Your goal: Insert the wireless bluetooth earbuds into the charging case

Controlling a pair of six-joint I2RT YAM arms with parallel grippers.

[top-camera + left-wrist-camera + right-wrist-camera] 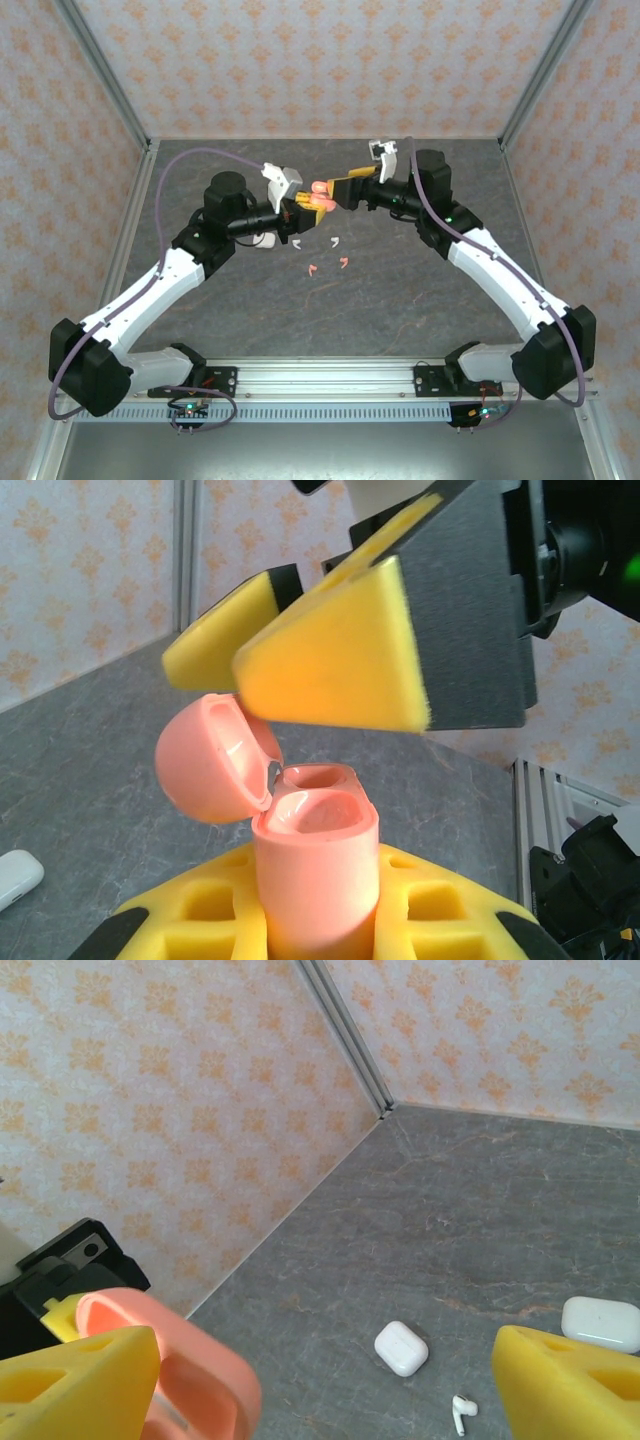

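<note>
Left end effector (298, 207) clamps the open salmon case (315, 870); right end effector (336, 191) hangs spread wide just beside it.

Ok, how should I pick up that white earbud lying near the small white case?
Probably pinch the earbud across its thin stem, coming straight down from above. It lies flat on the table, so its sides can only be reached from the top, and the rounded head would likely slip between the fingers.

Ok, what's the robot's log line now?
left gripper shut on pink case | lid open | right gripper open near lid | earbuds on table
</note>
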